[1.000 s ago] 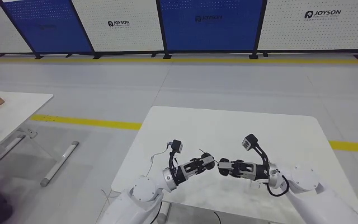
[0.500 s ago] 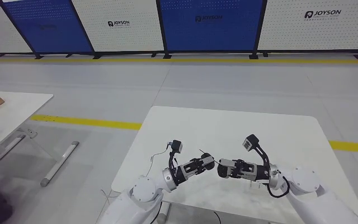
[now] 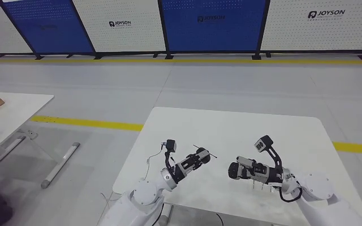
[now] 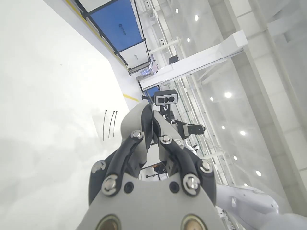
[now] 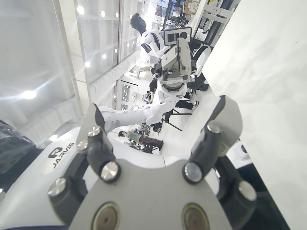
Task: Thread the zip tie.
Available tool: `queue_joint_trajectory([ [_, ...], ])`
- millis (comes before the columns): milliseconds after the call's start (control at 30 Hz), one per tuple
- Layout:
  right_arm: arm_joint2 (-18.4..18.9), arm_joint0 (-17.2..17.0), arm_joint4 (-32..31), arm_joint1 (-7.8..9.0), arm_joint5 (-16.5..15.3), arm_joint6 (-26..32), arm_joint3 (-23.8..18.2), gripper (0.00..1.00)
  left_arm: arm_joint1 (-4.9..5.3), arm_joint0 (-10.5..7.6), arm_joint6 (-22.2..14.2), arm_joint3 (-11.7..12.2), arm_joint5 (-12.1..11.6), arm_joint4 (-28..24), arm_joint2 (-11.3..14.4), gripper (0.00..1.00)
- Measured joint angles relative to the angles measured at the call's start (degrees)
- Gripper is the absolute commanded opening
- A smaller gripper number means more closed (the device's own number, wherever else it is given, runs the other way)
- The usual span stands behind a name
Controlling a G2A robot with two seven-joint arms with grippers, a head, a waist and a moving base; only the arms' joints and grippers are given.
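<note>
Holding a thin black plastic zip tie (image 3: 213,152) between closed fingers, the left gripper (image 3: 202,155) hangs well above the white rectangular bench (image 3: 237,124), near its front edge. In the top view the tie shows as a short dark line that sticks out on both sides of the fingertips. The left wrist view shows the two grey fingers (image 4: 134,125) pressed together, with the tie seen edge-on as a thin strip between them.

The right gripper (image 3: 233,169) is beside it over the same front part of the bench, pointing toward the left one, with a clear gap between them. Its fingers (image 5: 225,111) are spread wide apart and hold nothing.

Three more black zip ties (image 4: 109,125) lie side by side, flat on the bench, near the right arm.
</note>
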Motion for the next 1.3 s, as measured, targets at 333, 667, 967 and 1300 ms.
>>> queue_joint_trajectory([
  [333,1.2,-1.1,-0.6,0.15,0.6,-0.7,-0.6,1.0,-0.17,-0.48,0.4,0.4,-0.2,-1.9,0.3,0.0],
  [667,12.0,-8.7,5.4,2.18,-2.5,2.6,0.5,1.0,0.97,3.66,-2.1,-1.0,-0.5,-4.8,-7.8,0.0],
  [967,12.0,-8.7,5.3,2.16,-2.4,2.5,0.5,1.0,1.01,3.73,-2.1,-1.0,-0.5,-4.2,-7.9,0.0],
  [1300,12.0,-8.7,5.3,2.16,-2.4,2.5,0.5,1.0,1.03,6.81,-2.1,-14.4,-0.6,-10.5,-12.8,0.0],
])
